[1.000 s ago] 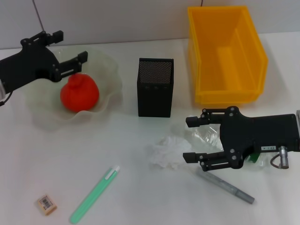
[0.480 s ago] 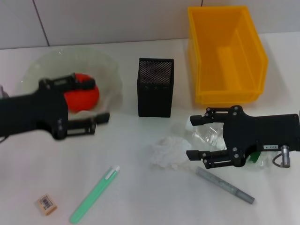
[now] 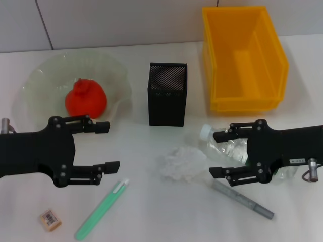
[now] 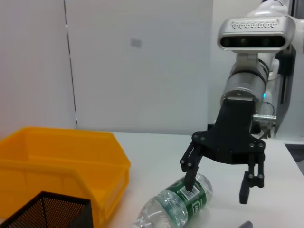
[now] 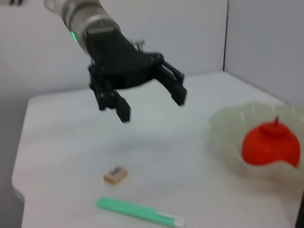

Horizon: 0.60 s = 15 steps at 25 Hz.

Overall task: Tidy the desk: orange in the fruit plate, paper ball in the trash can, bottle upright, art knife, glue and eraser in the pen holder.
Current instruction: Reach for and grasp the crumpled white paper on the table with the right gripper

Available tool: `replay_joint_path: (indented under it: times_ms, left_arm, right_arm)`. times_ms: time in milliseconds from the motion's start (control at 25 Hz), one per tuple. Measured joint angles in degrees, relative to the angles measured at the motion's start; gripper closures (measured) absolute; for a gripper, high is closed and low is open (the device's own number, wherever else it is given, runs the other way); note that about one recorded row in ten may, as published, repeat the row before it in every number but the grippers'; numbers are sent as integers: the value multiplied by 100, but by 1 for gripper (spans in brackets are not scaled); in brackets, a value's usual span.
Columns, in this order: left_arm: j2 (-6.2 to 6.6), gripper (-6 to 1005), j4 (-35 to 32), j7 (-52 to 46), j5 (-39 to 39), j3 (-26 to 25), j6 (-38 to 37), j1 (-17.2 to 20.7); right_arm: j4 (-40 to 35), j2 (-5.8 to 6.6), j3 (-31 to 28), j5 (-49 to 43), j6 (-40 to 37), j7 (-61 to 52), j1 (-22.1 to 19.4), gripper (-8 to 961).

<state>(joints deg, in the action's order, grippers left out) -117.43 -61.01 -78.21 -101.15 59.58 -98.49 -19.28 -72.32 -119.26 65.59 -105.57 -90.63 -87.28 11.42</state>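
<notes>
Orange (image 3: 85, 99) sits in the fruit plate (image 3: 38, 83) at far left, so that step looks done; the left pincer (image 3: 106, 146) hangs wide open near of it, above bare tabletop (image 3: 146, 212), with the eraser (image 3: 51, 220) near-left. The right pincer (image 3: 222, 154), wide open, hovers above the lying bottle (image 3: 229, 148), just right of the paper ball (image 3: 182, 163). To stand the bottle up well, close squarely on its body, lift, and tip it gently cap-up clear of the pen holder (image 3: 167, 94) and trash can (image 3: 244, 60).
</notes>
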Motion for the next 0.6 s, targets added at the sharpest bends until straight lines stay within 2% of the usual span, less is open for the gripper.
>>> replay_joint_path:
  times_ms: [160,320,600]
  left_arm:
    - [-59,197,28,5,-144,15,27,-21]
    - [-72,197,54,9,-165,58,48,-45]
    - [-86,197,95,2,-165,114,54,-8]
  right_arm:
    - [-312,7,-75,-220,-25,-517,-1,224]
    - [-972,8,-79,-604,-101,-1297,12,224]
    - [-2175,8,-21,-1463,-481,-2962,319,225]
